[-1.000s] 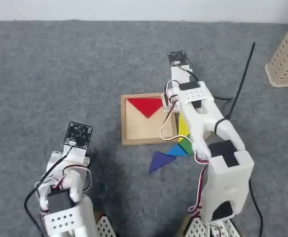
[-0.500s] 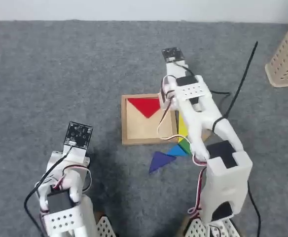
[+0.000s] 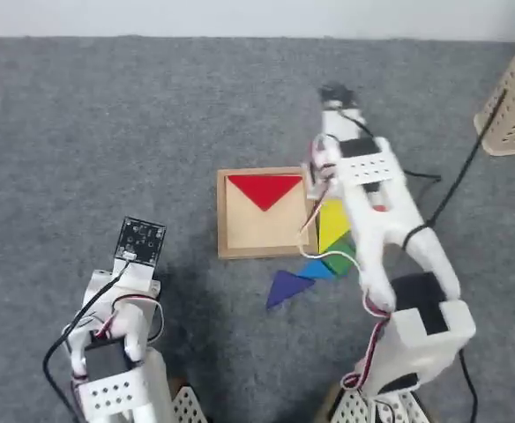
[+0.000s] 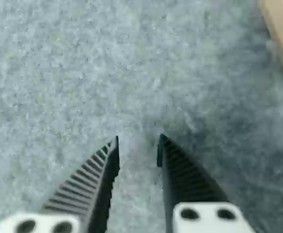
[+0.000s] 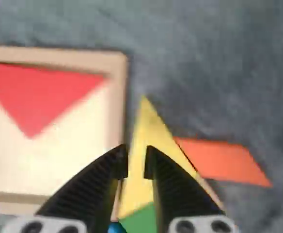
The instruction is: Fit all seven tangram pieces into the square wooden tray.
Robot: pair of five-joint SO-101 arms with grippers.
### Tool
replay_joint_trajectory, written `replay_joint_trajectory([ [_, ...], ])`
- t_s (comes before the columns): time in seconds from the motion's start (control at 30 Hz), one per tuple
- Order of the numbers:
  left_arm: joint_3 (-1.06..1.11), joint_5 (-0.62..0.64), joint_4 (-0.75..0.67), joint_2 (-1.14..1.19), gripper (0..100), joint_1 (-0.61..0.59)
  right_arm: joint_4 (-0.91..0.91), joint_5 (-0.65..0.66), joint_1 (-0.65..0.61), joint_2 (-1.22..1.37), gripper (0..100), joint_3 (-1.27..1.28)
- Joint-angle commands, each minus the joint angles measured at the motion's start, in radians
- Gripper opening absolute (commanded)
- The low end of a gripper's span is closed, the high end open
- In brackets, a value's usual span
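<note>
The square wooden tray (image 3: pixel 257 231) lies mid-table with a red triangle (image 3: pixel 264 189) in its far part. Right of the tray lie a yellow triangle (image 3: pixel 330 225) and a green piece (image 3: pixel 340 260), and in front of it a blue piece (image 3: pixel 316 270) and a purple triangle (image 3: pixel 286 286). My right arm (image 3: pixel 363 172) stretches over these pieces. My right gripper (image 5: pixel 135 151) hangs above the yellow triangle (image 5: pixel 151 141), just beside the tray's wall (image 5: pixel 117 87), nearly shut with a thin slit and nothing held. An orange piece (image 5: pixel 219 160) lies beyond the yellow one. My left gripper (image 4: pixel 137 141) is narrowly open over bare carpet.
A pale slatted basket (image 3: pixel 513 97) stands at the back right, and a black cable (image 3: pixel 434 150) runs past the right arm. My left arm (image 3: pixel 121 335) sits at the front left, a corner of the tray (image 4: pixel 279 34) showing far ahead of it. Grey carpet covers the table.
My right arm has swung to the right, off the tray's far right corner. The red triangle and more of the yellow one are now uncovered. The left arm has not moved.
</note>
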Motion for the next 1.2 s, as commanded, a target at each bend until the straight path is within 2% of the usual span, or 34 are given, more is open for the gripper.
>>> replay_joint_trajectory([
  [0.0,-0.013,0.008,0.003,-0.023,12,-0.002,0.001,0.043,-0.010,-0.074,13.7,0.068],
  [0.43,-0.013,0.008,0.003,-0.023,12,-0.002,-0.107,0.081,-0.016,-0.073,16.1,0.172],
  [0.57,-0.013,0.008,0.003,-0.023,12,-0.002,-0.101,0.094,-0.019,-0.073,24.3,0.169],
  [0.67,-0.013,0.008,0.003,-0.023,12,-0.002,-0.099,0.167,-0.022,-0.081,28.5,0.164],
  [1.17,-0.013,0.008,0.003,-0.023,12,-0.002,-0.065,0.219,-0.018,0.142,28.4,0.000],
])
